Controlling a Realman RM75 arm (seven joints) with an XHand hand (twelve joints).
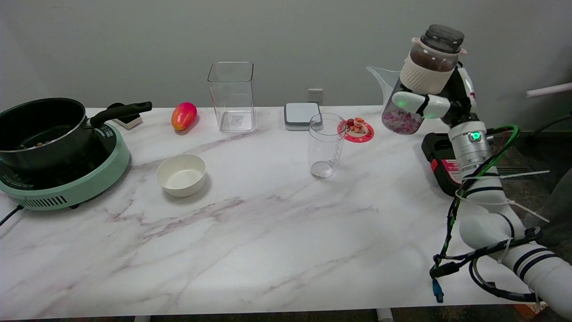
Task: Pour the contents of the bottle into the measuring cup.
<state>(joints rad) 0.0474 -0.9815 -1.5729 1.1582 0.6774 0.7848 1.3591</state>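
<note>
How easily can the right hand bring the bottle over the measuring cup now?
Probably easily. The right hand grips the bottle in the air at the table's right side, and only bare marble lies between it and the measuring cup; the red coaster sits behind.

There is one bottle [420, 85] with a dark cap, and it is held in the air above the right edge of the table [268, 250]. There is one measuring cup [325, 145], near the middle of the table. Near the far edge there is one tall clear square container [232, 96], one mango [183, 116], one grey flat box [302, 116] and one red coaster [359, 130] with small figures on it. At the left edge there is one green cooker [71, 183] with one black pot [40, 129] on it. Beside the cooker stands one white bowl [181, 175]. One robot hand [435, 103] is visible.
</note>
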